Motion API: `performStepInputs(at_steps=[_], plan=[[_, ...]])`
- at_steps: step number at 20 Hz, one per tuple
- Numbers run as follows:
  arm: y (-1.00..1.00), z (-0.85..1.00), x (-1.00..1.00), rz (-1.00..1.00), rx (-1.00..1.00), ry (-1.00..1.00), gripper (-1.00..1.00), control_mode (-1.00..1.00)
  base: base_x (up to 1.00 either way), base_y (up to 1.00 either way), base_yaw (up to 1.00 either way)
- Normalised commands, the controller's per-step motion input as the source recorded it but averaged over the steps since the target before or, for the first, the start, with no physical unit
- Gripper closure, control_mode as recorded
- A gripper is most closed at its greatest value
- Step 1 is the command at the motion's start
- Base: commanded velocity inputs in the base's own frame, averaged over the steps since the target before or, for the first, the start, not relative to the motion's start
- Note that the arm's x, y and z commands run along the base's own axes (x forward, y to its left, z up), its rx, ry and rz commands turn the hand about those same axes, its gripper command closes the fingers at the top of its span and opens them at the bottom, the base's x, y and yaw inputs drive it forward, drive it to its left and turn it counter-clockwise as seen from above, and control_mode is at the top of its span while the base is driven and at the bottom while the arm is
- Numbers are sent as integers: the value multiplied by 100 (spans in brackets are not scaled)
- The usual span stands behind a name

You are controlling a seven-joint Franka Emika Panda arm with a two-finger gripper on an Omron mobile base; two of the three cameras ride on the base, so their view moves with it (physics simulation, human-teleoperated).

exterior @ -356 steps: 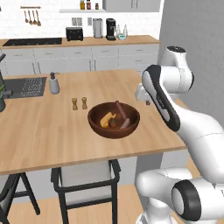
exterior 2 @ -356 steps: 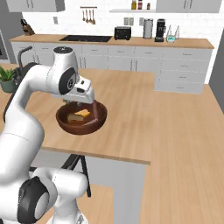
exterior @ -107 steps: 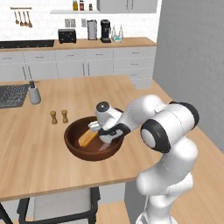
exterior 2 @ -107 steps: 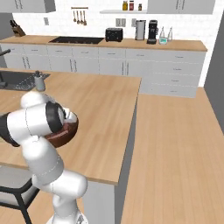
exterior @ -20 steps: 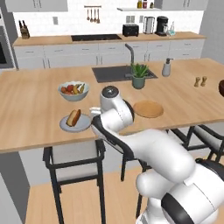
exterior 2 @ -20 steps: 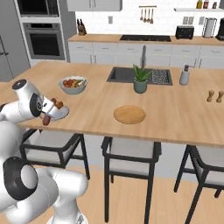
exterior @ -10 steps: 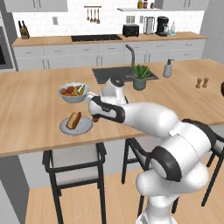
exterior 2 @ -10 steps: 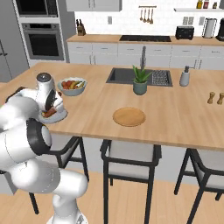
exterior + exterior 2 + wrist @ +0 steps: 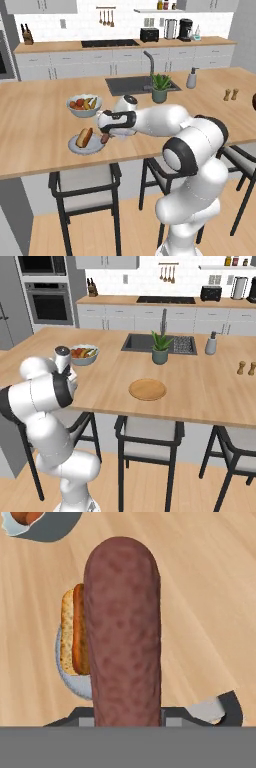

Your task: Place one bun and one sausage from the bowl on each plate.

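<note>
My gripper [image 9: 105, 134] is shut on a reddish-brown sausage [image 9: 105, 139] and holds it just above the right rim of the pale-rimmed plate [image 9: 76, 148]. A bun [image 9: 84, 137] lies on that plate. In the hand view the sausage [image 9: 124, 632] stands upright in front of the bun [image 9: 70, 632] and the plate [image 9: 70, 679]. The flat tan wooden plate [image 9: 147, 389] lies bare further right on the counter. A dark sliver of the bowl [image 9: 253, 102] shows at the far right edge.
A pale bowl of mixed fruit [image 9: 84, 105] stands just behind the pale-rimmed plate. A potted plant [image 9: 160, 87], the sink and a soap bottle [image 9: 191, 79] are behind the arm. Salt and pepper shakers [image 9: 230, 94] stand at the right. Stools line the counter's near edge.
The arm still reaches out across the counter. The gripper, still holding the sausage, has settled slightly lower at the plate's right rim.
</note>
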Motion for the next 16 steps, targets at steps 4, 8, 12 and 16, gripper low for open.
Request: performStepInputs(at_steps=[4, 8, 12, 16], plan=[[47, -27, 49, 0, -15, 0, 100, -100, 0, 0, 0], [21, -23, 47, 0, -8, 0, 100, -100, 0, 0, 0], [13, -33, 40, -3, -5, 0, 100, -100, 0, 0, 0], [10, -45, 40, -2, -2, 0, -100, -100, 0, 0, 0]])
